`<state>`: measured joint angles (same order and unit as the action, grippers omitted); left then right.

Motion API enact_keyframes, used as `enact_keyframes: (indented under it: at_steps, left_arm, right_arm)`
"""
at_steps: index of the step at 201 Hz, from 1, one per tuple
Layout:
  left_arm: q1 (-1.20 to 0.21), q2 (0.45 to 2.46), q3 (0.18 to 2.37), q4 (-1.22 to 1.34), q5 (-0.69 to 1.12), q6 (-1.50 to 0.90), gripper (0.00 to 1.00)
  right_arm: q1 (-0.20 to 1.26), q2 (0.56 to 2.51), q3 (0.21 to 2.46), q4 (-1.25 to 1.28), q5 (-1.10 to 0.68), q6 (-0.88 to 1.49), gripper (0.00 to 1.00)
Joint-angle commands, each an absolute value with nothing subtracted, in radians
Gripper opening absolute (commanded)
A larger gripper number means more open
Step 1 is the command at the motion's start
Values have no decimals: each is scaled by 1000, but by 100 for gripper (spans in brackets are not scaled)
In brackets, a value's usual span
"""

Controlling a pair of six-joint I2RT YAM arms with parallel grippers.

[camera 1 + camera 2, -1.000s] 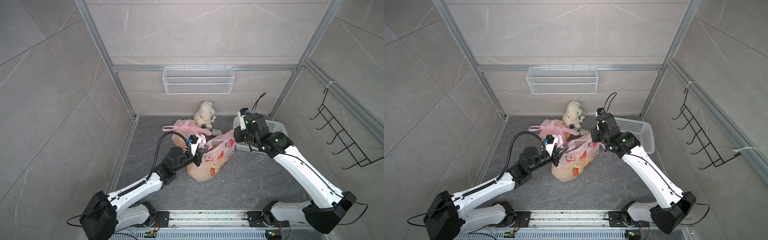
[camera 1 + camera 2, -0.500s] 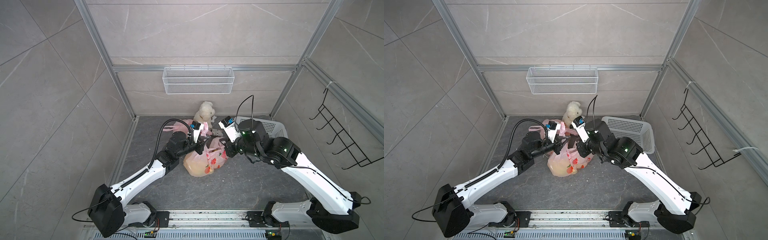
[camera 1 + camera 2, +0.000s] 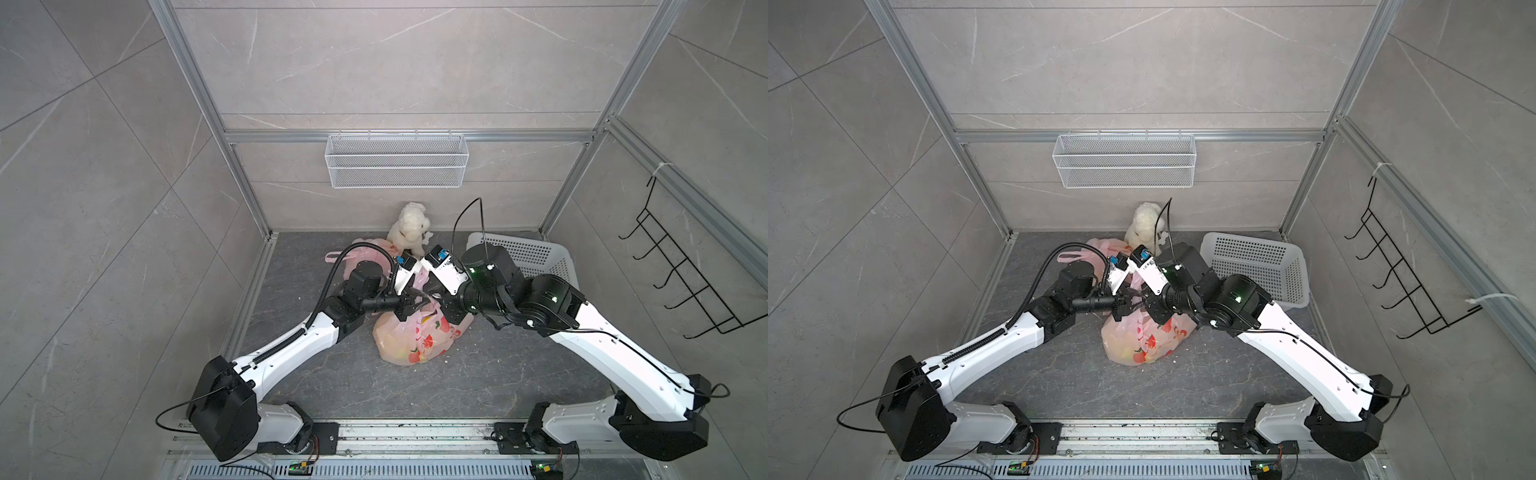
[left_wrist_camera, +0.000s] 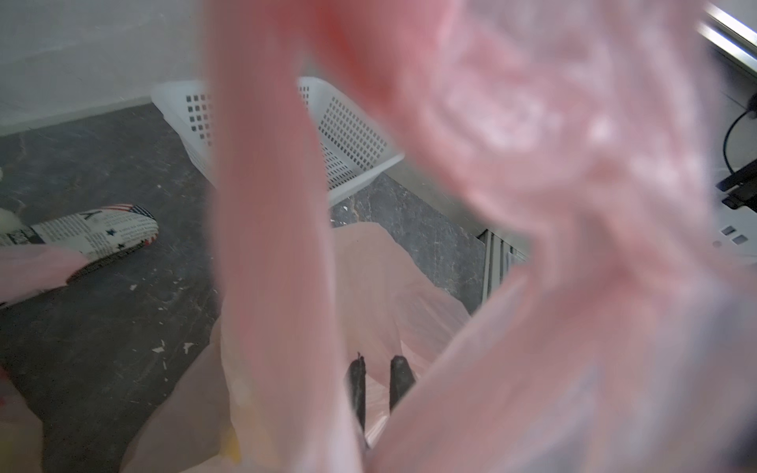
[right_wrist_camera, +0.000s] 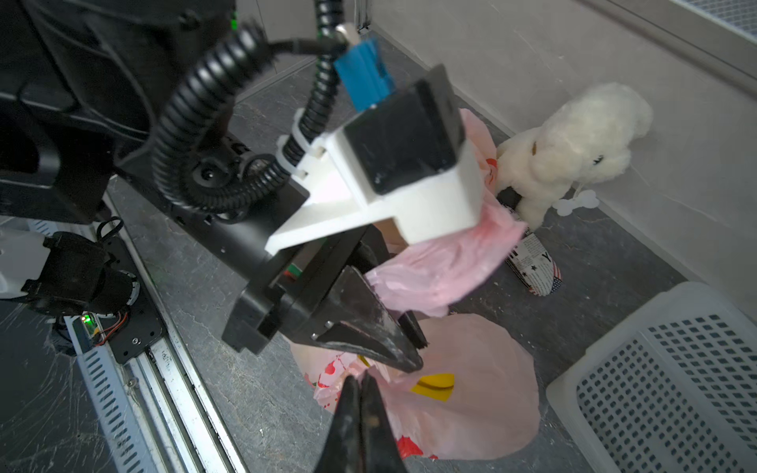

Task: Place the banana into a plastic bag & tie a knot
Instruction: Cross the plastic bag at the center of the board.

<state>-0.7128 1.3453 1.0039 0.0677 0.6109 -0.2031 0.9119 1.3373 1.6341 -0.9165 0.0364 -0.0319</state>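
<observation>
Grey tiled walls box in a dark marbled floor (image 3: pixel 332 386). At its centre lies the bag (image 3: pixel 411 345), pink and fruit-printed. A yellow patch (image 5: pixel 430 392) shows through the film, but I cannot tell whether that is the banana. The left arm reaches in from 7 o'clock and the right arm from 5. Both claws meet just above the bag's 12 o'clock end.

The left gripper (image 4: pixel 379 364) has its jaws a little apart; whether they pinch any film I cannot tell. A blurred pink strip (image 4: pixel 278 204) hangs across its wrist camera. The right gripper (image 5: pixel 361 381) is pressed fully closed, tips at the bag's gathered top. Whether film is nipped there I cannot tell.

A plush (image 3: pixel 409 226) sits at 12 against the wall, a second bag (image 3: pixel 374 242) at 11 and a white basket (image 3: pixel 536 253) at 2. A wire shelf (image 3: pixel 397 162) hangs on the back wall, and a hook rack (image 3: pixel 681 278) on the 3 o'clock wall.
</observation>
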Motion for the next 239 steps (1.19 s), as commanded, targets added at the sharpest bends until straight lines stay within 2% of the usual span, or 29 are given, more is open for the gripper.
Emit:
enact_keyframes:
  at_steps: [1, 41, 58, 82, 131, 161, 239]
  left_arm:
    - [-710, 1306, 1032, -12, 719, -159, 20]
    - [-710, 1227, 974, -83, 702, -108, 32]
    - [-710, 1195, 954, -83, 689, -96, 41]
    - [-710, 1208, 980, -112, 712, -75, 47]
    - [-710, 1254, 1012, -74, 708, -119, 52]
    - [-710, 1279, 1004, 8, 727, -167, 52]
    - [-736, 1352, 1072, -62, 838, -119, 51]
  right_arm:
    - [935, 1363, 1642, -920, 46, -82, 0]
    - [934, 1370, 1649, -932, 140, -107, 0]
    - [936, 1371, 1651, -943, 121, -122, 0]
    - [945, 1372, 1654, -949, 97, -139, 0]
    - [981, 1358, 1634, -929, 76, -165, 0]
    - [995, 1350, 1602, -908, 70, -168, 0]
    - [999, 1362, 1588, -804, 64, -124, 0]
